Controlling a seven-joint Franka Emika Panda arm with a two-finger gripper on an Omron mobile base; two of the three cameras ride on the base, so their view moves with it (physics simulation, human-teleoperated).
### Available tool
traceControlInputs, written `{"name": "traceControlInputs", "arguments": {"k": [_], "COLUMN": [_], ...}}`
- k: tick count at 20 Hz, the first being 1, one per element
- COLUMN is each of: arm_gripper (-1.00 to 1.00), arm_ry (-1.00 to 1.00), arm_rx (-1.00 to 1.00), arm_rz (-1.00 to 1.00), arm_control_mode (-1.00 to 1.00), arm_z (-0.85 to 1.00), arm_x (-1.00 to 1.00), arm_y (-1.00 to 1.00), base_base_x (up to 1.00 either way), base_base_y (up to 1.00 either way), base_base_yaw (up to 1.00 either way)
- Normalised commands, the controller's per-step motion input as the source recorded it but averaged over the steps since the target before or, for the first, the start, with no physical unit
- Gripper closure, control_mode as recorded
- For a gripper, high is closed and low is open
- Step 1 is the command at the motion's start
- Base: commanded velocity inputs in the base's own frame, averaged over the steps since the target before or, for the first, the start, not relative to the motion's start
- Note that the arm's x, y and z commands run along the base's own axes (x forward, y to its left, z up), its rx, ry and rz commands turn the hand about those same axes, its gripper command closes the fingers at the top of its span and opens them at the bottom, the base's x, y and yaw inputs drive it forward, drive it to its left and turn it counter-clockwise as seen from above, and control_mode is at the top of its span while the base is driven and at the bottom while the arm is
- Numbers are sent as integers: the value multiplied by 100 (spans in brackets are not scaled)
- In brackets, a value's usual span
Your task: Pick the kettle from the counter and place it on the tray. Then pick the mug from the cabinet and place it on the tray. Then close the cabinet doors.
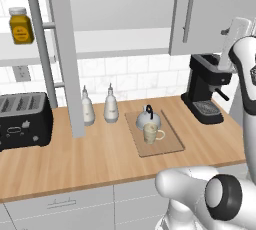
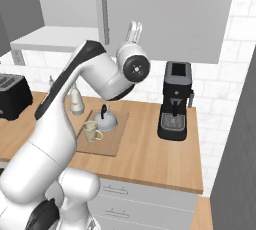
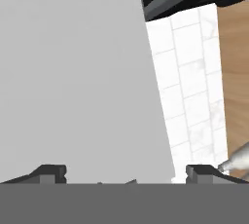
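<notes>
The pale grey kettle (image 1: 148,118) (image 2: 105,119) and the cream mug (image 1: 152,133) (image 2: 91,131) both stand on the tan tray (image 1: 169,143) (image 2: 108,145), the mug in front of the kettle. The tray lies on the wooden counter (image 1: 100,159). My gripper (image 2: 134,26) (image 1: 238,25) (image 3: 126,173) is raised high, right of the tray, pointing at the front of the right cabinet door (image 1: 205,9) (image 2: 165,14). Its fingertips (image 3: 49,172) stand wide apart and open, holding nothing. That door looks flat against the cabinet. The left cabinet door (image 1: 64,49) juts out open, baring the white shelf (image 1: 120,41).
A yellow jar (image 1: 21,25) sits on the shelf at the left. Two whitish bottles (image 1: 88,107) (image 1: 110,105) stand by the backsplash, a black toaster (image 1: 22,119) at the far left and a black coffee machine (image 1: 205,88) (image 2: 175,101) at the right.
</notes>
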Motion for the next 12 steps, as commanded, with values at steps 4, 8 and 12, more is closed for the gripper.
{"name": "traceControlInputs", "arguments": {"k": [4,8,12], "arm_gripper": [-100,-100,-100], "arm_ry": [26,21,4], "arm_rx": [-18,-15,-8], "arm_rz": [12,11,16], "arm_control_mode": [-100,-100,-100], "arm_z": [0,-6,-16], "arm_x": [-63,-41,-49], "arm_y": [43,31,36], "base_base_x": [0,0,0], "base_base_y": [0,0,0], "base_base_yaw": [0,0,0]}}
